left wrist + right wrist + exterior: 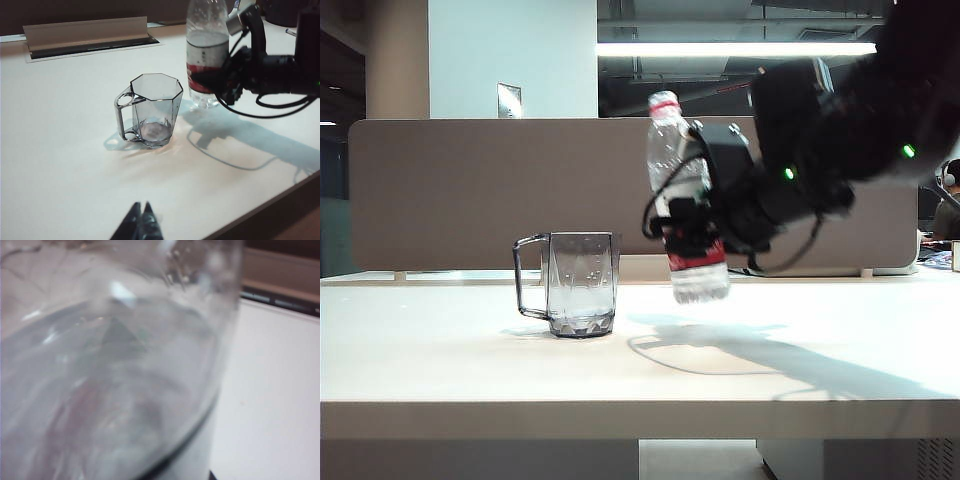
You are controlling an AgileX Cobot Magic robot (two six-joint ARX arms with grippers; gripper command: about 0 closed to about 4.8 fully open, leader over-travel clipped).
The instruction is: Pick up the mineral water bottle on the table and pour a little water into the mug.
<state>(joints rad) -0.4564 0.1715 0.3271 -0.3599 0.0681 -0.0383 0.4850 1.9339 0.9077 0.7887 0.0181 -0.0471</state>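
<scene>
Gripping the mineral water bottle [682,205] around its red-and-white label, our right gripper [692,228] holds it clear of the table [440,370], right of centre in the exterior view. The bottle leans a little, its red neck ring tipped toward the upper left of the frame and its base hanging above its own shadow on the white top. Our right arm reaches in from the upper right of that view, dark, with small green lights showing on it.

Left of the bottle in the exterior view stands the mug [578,284], upright on the table, its squared handle pointing to the left. It is near the bottle but apart from it. We cannot tell whether any water lies in the mug.

In the left wrist view the mug [152,110] sits at mid-frame with its angular rim open to the camera, and the mineral water bottle [206,47] rises behind it at the upper right, the right gripper [227,75] clamped on its label. The water [205,47] fills the bottle to a level above the label.

Our left gripper [141,220] shows at the bottom edge of that view, its dark fingertips pressed together with nothing between them, well short of the mug.

The right wrist view is filled by the clear wall of the mineral water bottle [115,370], blurred and very close, with bare table [270,390] at the right of the frame.
</scene>
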